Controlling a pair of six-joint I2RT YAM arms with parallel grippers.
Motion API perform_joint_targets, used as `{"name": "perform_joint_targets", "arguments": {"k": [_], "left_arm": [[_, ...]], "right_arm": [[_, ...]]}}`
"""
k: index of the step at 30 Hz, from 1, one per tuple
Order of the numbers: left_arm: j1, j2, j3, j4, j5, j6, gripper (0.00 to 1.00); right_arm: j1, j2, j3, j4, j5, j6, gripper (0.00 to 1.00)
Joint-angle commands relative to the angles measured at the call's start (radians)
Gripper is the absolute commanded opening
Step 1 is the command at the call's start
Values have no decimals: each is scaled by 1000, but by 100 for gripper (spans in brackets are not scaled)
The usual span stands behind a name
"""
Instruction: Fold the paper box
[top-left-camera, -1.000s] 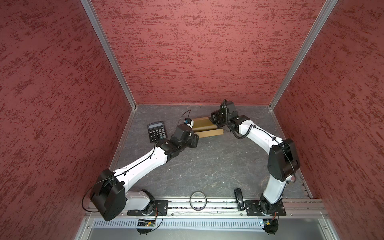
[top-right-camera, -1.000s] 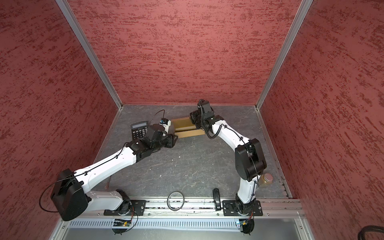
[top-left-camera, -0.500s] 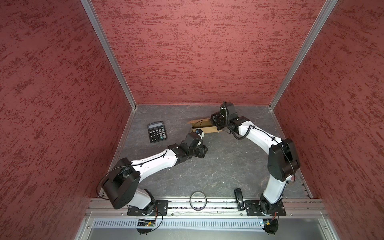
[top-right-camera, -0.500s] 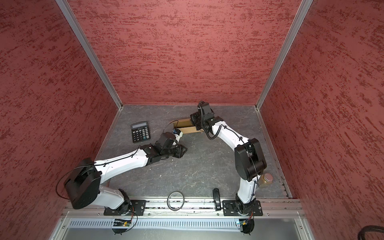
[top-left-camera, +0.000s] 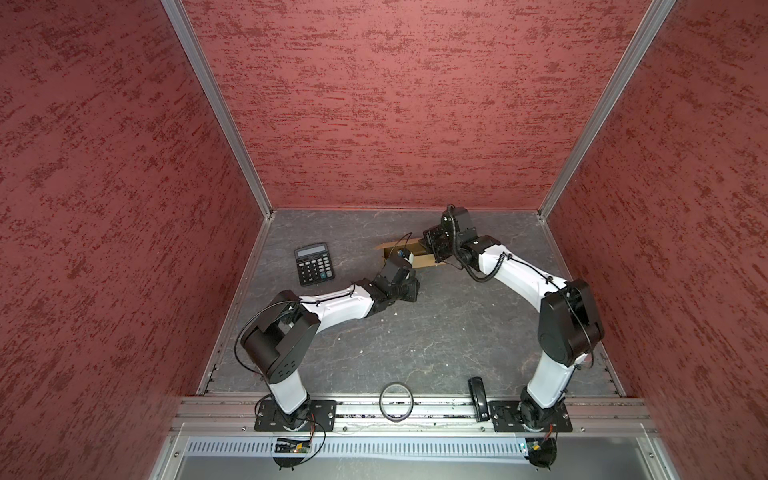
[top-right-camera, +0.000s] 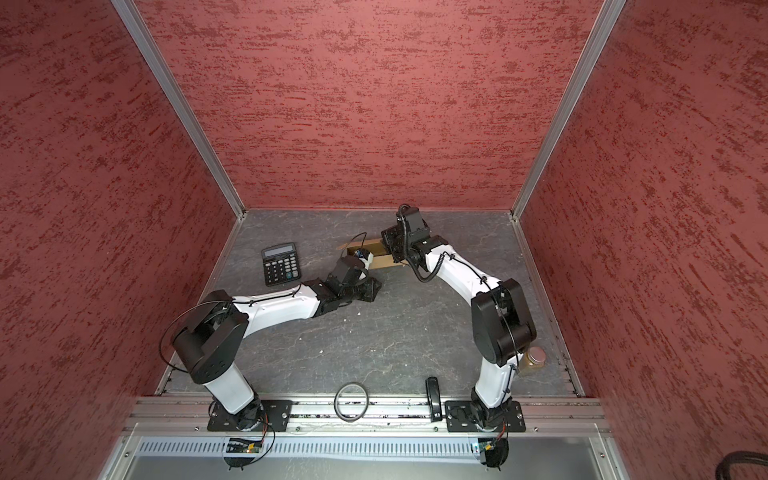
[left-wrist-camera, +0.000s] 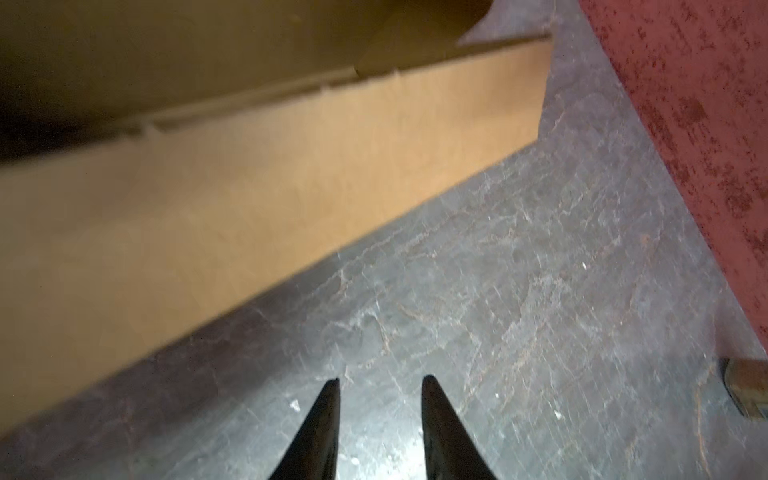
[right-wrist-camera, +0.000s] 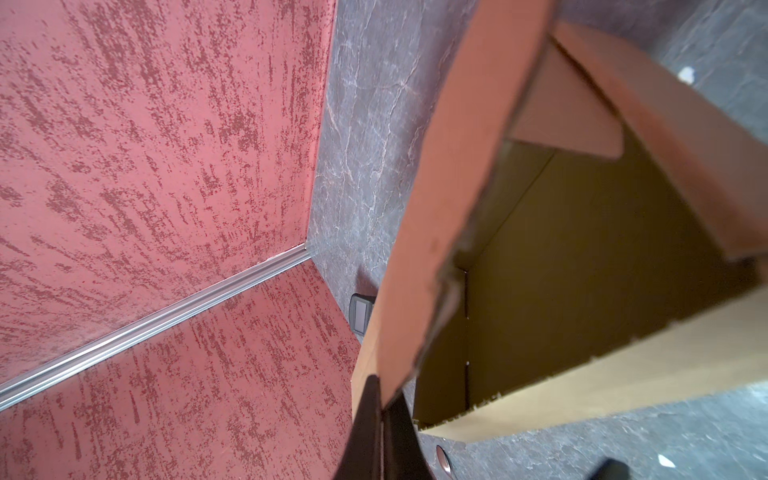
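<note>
The left end effector (left-wrist-camera: 380, 380) has its two black fingertips apart with nothing between them. It is over the dark grey marbled table (left-wrist-camera: 540, 311), near the long tan outer wall of the paper box (left-wrist-camera: 291, 166) but not touching it. The right end effector (right-wrist-camera: 384, 401) is closed tight, pinching the edge of a raised cardboard flap of the same paper box, whose shadowed brown inside shows beyond the flap. In both top views the paper box (top-left-camera: 426, 262) (top-right-camera: 382, 261) sits toward the back of the table, between the two arms' wrists. A black calculator (top-left-camera: 314, 264) lies flat to its left, well apart from it. Red textured walls (top-left-camera: 395, 104) enclose the table on three sides.
</note>
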Motion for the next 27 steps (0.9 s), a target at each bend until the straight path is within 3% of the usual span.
{"name": "perform_joint_targets", "arguments": {"k": [1, 17, 27], "left_arm": [[12, 33, 43, 58, -55, -2, 33], [31, 83, 92, 109, -141, -19, 32], [31, -8, 26, 100, -147, -34, 32]], "right_arm": [[8, -34, -20, -7, 21, 73, 0], [8, -51, -42, 5, 25, 78, 0], [12, -73, -109, 46, 33, 96, 0]]}}
